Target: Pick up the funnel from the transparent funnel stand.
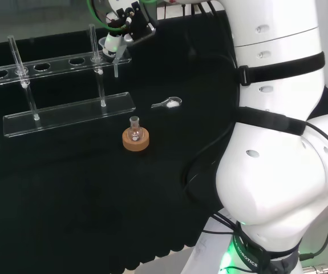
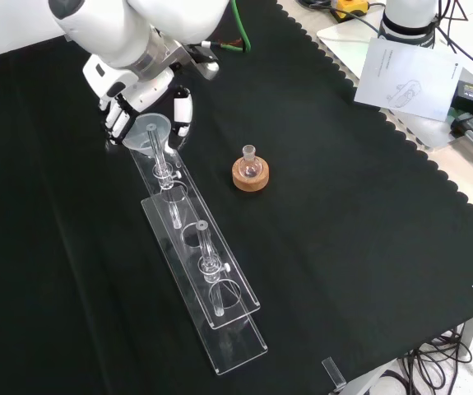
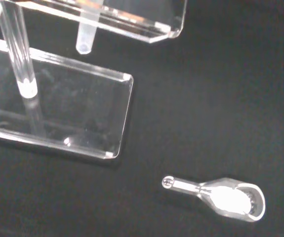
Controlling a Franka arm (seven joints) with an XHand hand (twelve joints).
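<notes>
Hand (image 2: pixel 150 111) at the far end of the transparent funnel stand (image 2: pixel 207 284), fingers (image 2: pixel 119 123) and thumb (image 2: pixel 183 111) curled either side of the funnel (image 2: pixel 148 132). Funnel seated in the end hole of the stand's upper rail, stem (image 3: pixel 86 35) hanging through. Small flask on cork ring (image 2: pixel 251 172) nearby on the cloth.

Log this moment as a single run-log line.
phase: grasping | hand: fingers around funnel | funnel: seated in funnel stand end hole | nearby: flask on cork ring, scoop on cloth
</notes>
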